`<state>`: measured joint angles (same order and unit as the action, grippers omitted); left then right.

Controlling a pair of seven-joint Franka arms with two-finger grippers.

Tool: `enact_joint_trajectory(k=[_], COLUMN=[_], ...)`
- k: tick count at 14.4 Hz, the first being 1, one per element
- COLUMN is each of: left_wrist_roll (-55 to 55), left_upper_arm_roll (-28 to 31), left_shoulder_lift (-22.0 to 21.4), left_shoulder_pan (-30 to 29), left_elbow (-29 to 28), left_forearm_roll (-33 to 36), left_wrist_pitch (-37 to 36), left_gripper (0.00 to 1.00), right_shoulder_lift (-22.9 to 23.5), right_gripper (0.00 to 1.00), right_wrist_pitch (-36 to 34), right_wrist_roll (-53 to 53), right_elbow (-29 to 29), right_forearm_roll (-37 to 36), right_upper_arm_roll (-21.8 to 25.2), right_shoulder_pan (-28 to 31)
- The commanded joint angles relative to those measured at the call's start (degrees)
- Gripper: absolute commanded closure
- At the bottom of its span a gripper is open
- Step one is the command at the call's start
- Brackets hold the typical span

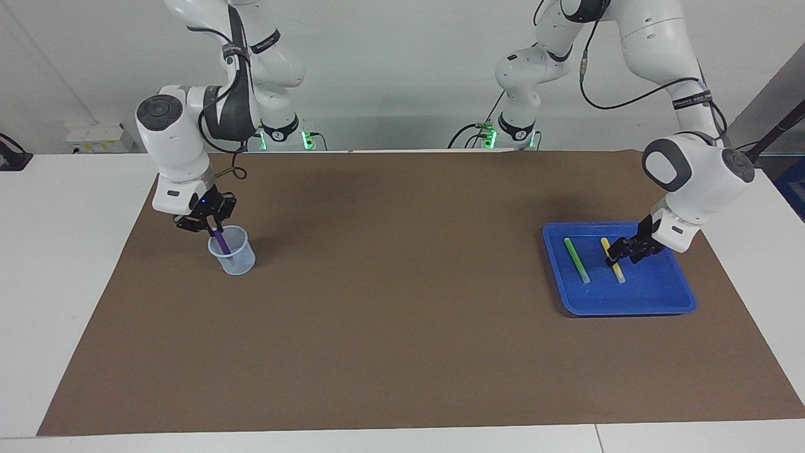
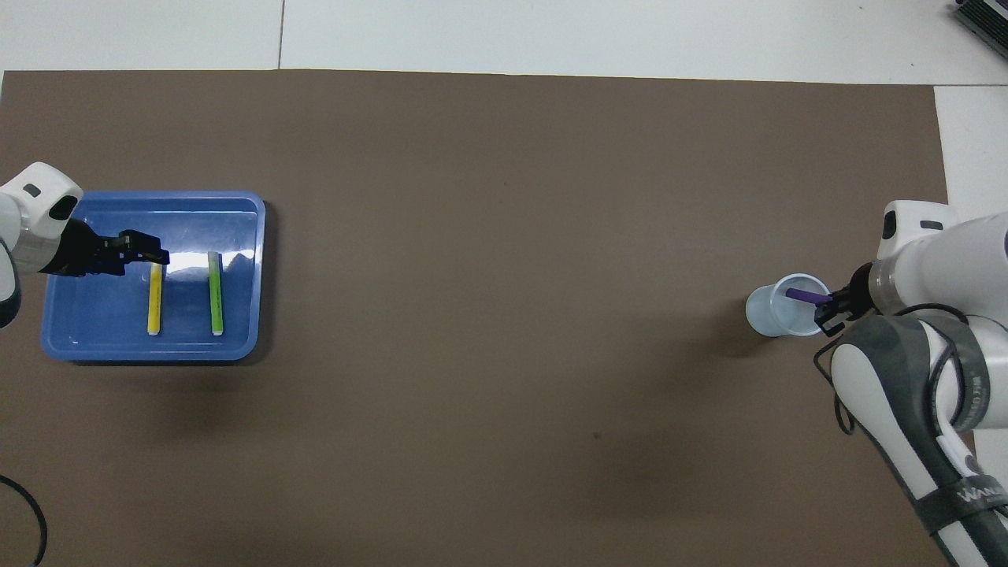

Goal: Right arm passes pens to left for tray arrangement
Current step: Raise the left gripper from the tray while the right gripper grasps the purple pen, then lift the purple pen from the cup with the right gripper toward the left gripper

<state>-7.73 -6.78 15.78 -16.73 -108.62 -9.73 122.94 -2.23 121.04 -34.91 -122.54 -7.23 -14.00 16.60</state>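
From across the counter (image 1: pixel 402 402), the blue tray (image 1: pixel 654 302) sits on the brown mat (image 1: pixel 402 314) toward the left arm's end. Two pens lie flat in it side by side, the green pen (image 1: pixel 576 260) and the yellow pen (image 1: pixel 612 260), apart from each other. The left gripper (image 1: pixel 619 253) hangs low over the tray just above the yellow pen, jaws apart and holding nothing. Toward the right arm's end stands a pale translucent cup (image 1: pixel 233 251); the right gripper (image 1: pixel 212 224) is at its rim, jaws clamped on the top of the purple pen (image 1: pixel 222 244), whose lower end slants down inside the cup

From above the robots' end, the tray (image 2: pixel 236 346) shows the yellow pen (image 2: pixel 154 299) and green pen (image 2: pixel 214 293) lying parallel, pointing away from the robots. The left gripper (image 2: pixel 150 253) covers the yellow pen's end farther from the robots. The right gripper (image 2: pixel 828 303) grips the purple pen (image 2: pixel 805 295) over the cup (image 2: pixel 768 315)
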Motion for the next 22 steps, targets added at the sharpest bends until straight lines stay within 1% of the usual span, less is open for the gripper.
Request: enact_joint_trajectory(k=[1,3,7,10,12,14,18,20,22], left_wrist_roll=[3.41,7.18,19.39,25.46,28.72,32.06,38.12,41.64,44.02], left_upper_arm_roll=[0.19,0.01,-0.60,-1.48,-1.66,-1.92,-2.53,-2.54,-2.62], left_shoulder_lift=[0.83,0.66,-0.57,-2.33,-3.73,-4.96,-7.69,-9.09,-10.59], left_shoulder_pan=[0.82,1.87,4.25,4.86,5.21,5.83,5.83,5.92,6.01], left_elbow=[3.93,6.04,10.87,11.58,11.58,11.58,11.58,11.50,11.24], left_forearm_roll=[-0.64,-1.07,-5.81,-9.41,-11.53,-12.76,-16.54,-18.30,-19.79], left_wrist_pitch=[-4.80,-7.52,-13.24,-14.39,-14.74,-15.53,-17.02,-17.29,-17.47], left_gripper=[0.20,0.20,0.20,0.20,0.20,0.20,0.20,0.20,0.20], right_shoulder_lift=[1.26,1.96,3.72,4.25,3.46,3.02,3.02,3.11,3.11], right_gripper=[1.00,1.00,1.00,1.00,1.00,1.00,1.00,1.00,1.00], right_wrist_pitch=[-0.72,-0.37,-0.19,-1.41,-5.18,-9.22,-17.84,-20.74,-21.55], right_wrist_roll=[-0.77,-0.77,-0.77,-0.59,-0.16,-0.07,0.89,3.00,6.33], right_elbow=[2.91,4.14,7.74,8.89,9.15,11.25,18.02,20.83,21.72], right_forearm_roll=[-0.86,-0.51,-0.59,0.02,5.35,6.09,6.26,6.26,6.79], right_upper_arm_roll=[-0.41,-0.50,-0.85,-0.94,-0.85,-0.85,-0.94,-0.94,-0.94], right_shoulder_pan=[0.01,-0.07,-0.94,-1.66,-1.74,-1.74,-3.14,-4.81,-6.31])
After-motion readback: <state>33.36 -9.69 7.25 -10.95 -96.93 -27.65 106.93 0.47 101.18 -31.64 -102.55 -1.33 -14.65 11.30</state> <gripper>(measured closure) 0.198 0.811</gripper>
